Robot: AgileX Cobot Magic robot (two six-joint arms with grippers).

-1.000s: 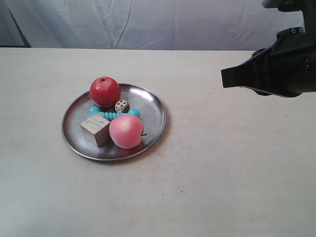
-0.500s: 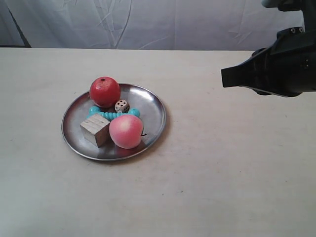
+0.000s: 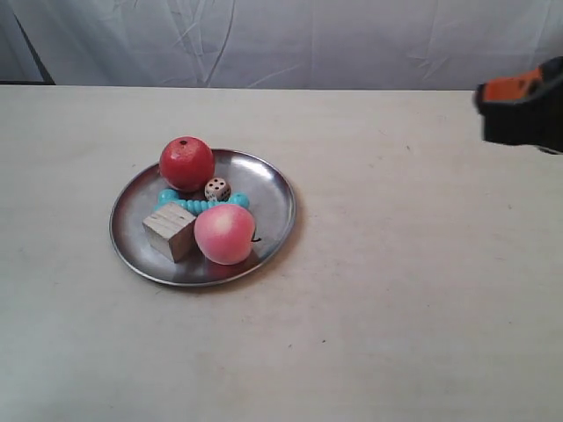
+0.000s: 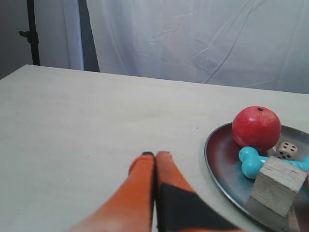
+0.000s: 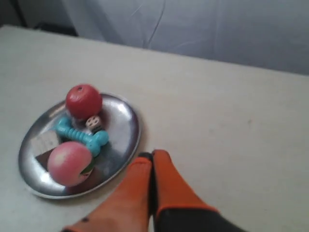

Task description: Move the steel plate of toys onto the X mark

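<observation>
The steel plate [image 3: 280,198] rests left of the table's middle. It holds the red apple [image 3: 186,163], the pink-red peach [image 3: 224,233], the turquoise bone [image 3: 176,200], the wooden cube [image 3: 169,230] and the die [image 3: 217,188]. My left gripper [image 4: 154,155] is shut and empty, above the bare table beside the plate's rim [image 4: 212,159], on the apple's [image 4: 256,128] side. My right gripper [image 5: 152,155] is shut and empty, its tips just off the plate's edge [image 5: 126,140] in that view, near the peach [image 5: 69,163]. No X mark shows in any view.
A white cloth backdrop [image 3: 290,40] hangs behind the table's far edge. A blurred orange and black arm part [image 3: 521,110] sits at the exterior view's right edge. A black stand [image 4: 31,34] rises beyond the table's corner in the left wrist view.
The arm at the exterior view's right has drawn back toward the right edge; only a blurred orange and black part still shows. The plate and toys have not moved.
</observation>
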